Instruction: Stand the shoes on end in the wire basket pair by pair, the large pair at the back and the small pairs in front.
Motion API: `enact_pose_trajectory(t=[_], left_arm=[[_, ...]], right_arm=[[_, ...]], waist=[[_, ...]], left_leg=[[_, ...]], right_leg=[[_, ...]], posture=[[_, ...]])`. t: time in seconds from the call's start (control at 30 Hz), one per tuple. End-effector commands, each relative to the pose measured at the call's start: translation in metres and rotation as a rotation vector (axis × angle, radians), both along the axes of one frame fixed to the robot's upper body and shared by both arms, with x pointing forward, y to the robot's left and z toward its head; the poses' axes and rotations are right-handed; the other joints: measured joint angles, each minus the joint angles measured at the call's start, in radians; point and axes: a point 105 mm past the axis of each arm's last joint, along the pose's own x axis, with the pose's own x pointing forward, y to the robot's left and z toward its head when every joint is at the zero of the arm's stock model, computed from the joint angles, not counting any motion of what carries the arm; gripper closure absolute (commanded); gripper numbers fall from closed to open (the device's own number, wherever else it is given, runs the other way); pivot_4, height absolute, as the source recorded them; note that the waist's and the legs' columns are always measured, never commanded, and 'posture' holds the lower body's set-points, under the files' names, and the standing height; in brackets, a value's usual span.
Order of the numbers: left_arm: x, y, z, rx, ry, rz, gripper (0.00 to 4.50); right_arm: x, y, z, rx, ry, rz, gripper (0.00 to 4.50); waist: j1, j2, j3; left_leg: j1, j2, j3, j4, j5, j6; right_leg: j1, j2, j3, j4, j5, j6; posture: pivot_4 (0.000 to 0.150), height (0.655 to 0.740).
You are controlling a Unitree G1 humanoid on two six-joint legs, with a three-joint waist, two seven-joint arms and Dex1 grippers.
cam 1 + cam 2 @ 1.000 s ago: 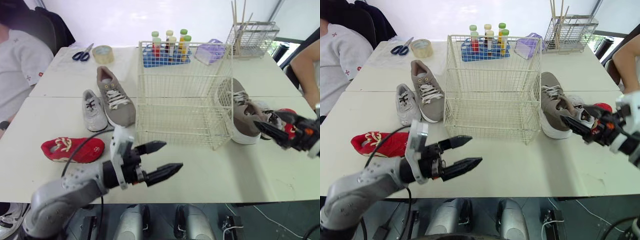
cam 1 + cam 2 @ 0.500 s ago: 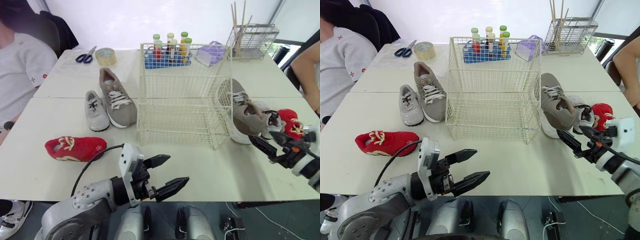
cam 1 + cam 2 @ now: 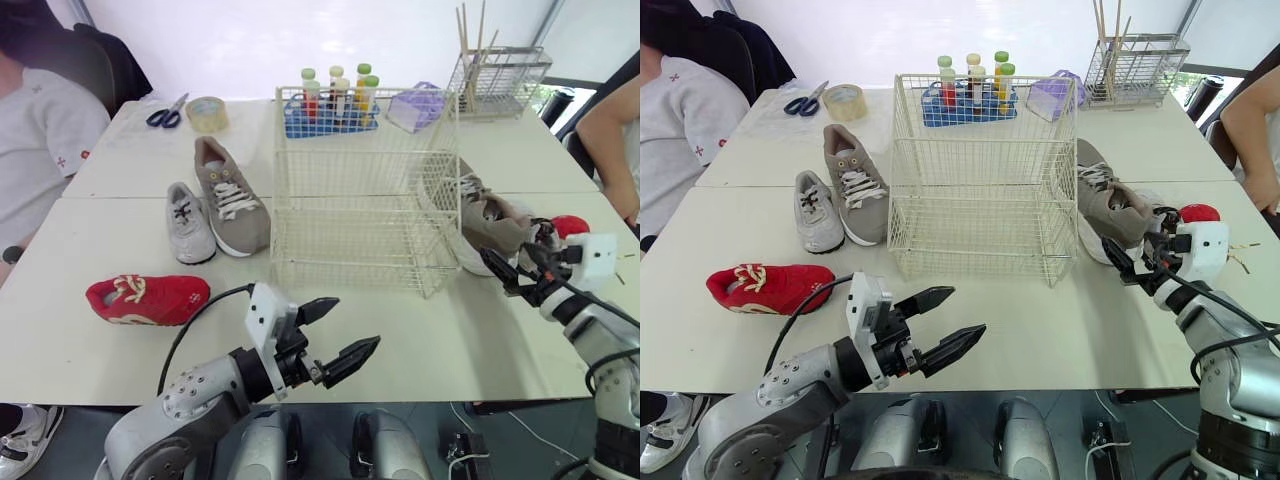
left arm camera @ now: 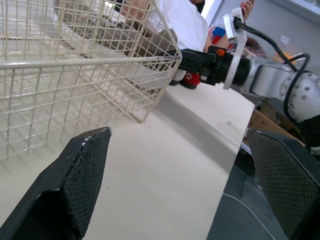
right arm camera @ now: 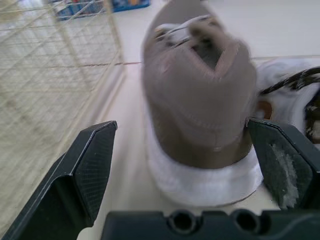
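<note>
One big brown shoe (image 5: pixel 200 110) lies on the table (image 3: pixel 1070 330) just right of the wire basket (image 3: pixel 985 170), and the right gripper (image 3: pixel 1132 262), jaws wide apart, faces its heel (image 5: pixel 200 150), which looks light, soft and good to pinch, while the left gripper (image 3: pixel 962 312) hangs spread too.

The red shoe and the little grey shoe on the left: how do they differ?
The red shoe lies crosswise near the front edge of the table; the small grey shoe lies lengthwise, toe toward the robot, farther back. The red shoe lies alone; the small grey shoe sits close beside the large taupe shoe. Both are small and lie outside the wire basket, to its left.
</note>
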Motion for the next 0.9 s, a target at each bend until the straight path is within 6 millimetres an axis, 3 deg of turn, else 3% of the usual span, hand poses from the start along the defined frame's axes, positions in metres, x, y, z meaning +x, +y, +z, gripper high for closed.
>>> enact_pose_trajectory(t=[0.03, 0.33, 0.63, 0.77, 0.9], left_arm=[[-0.001, 0.001, 0.003, -0.004, -0.016, -0.004, 0.00], [0.000, -0.001, 0.000, 0.001, -0.005, -0.016, 0.00], [-0.001, 0.003, -0.007, 0.030, 0.008, -0.023, 0.00], [-0.001, 0.009, -0.013, 0.055, 0.013, 0.012, 0.00], [-0.001, 0.012, -0.017, 0.066, 0.016, 0.025, 0.00]], right_arm=[[0.001, 0.000, 0.008, -0.040, -0.046, -0.001, 0.05], [0.022, -0.007, 0.005, -0.044, -0.071, -0.003, 0.05], [0.052, 0.000, -0.013, -0.027, -0.019, 0.136, 0.05], [0.060, 0.006, -0.026, -0.022, -0.007, 0.169, 1.31], [0.064, 0.010, -0.026, -0.009, -0.035, 0.172, 2.46]], waist=[[0.000, 0.000, 0.000], [-0.014, 0.000, 0.000], [-0.018, 0.000, 0.000], [-0.025, 0.000, 0.000], [-0.038, -0.001, -0.001]], left_leg=[[0.000, 0.000, 0.000, 0.000, 0.000, 0.000], [-0.001, 0.000, 0.000, 0.000, 0.000, 0.000], [-0.001, 0.000, 0.001, 0.000, 0.000, 0.000], [0.000, 0.000, 0.001, 0.000, 0.000, 0.000], [0.001, 0.001, 0.001, 0.000, 0.000, 0.000]], right_leg=[[0.000, 0.000, 0.000, 0.000, 0.000, 0.000], [-0.001, 0.000, 0.000, 0.000, 0.000, 0.000], [-0.001, 0.000, 0.000, 0.000, 0.000, 0.000], [0.000, 0.000, 0.000, 0.000, 0.000, 0.001], [0.001, 0.000, 0.000, 0.000, 0.000, 0.001]], posture=[[0.150, 0.7400], [0.150, 0.7400], [0.150, 0.7400], [0.150, 0.7400], [0.150, 0.7400]])
